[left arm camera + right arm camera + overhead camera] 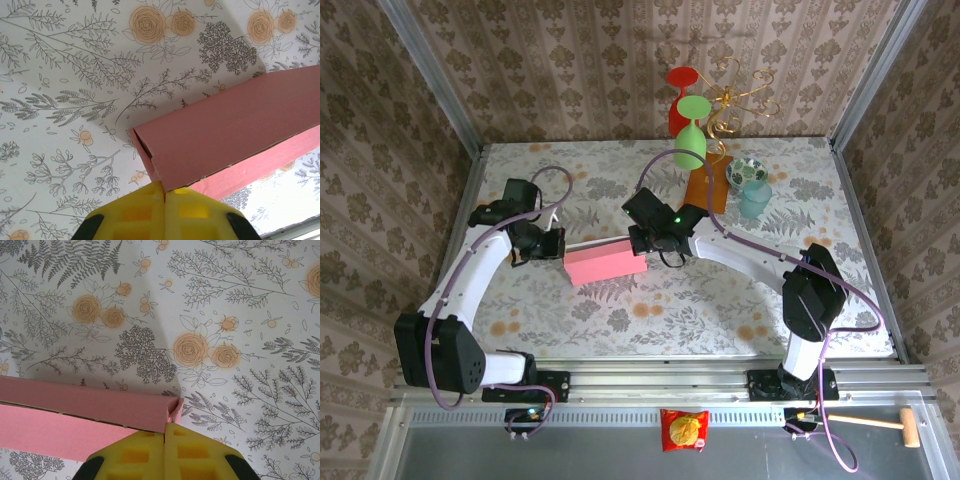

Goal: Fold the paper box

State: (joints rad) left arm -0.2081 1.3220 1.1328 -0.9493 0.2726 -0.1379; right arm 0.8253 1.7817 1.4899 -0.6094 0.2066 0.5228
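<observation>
Left fingers (135, 217) and right fingers (195, 452) sat closed at the paper box's (605, 263) 9 and 3 o'clock ends, hold unclear. Squeezing inward risked buckling it.

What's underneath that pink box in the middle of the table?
Only the flowered tablecloth shows around the pink paper box; nothing pokes out from beneath. The patch directly under it is covered, so anything flat there can't be seen.
</observation>
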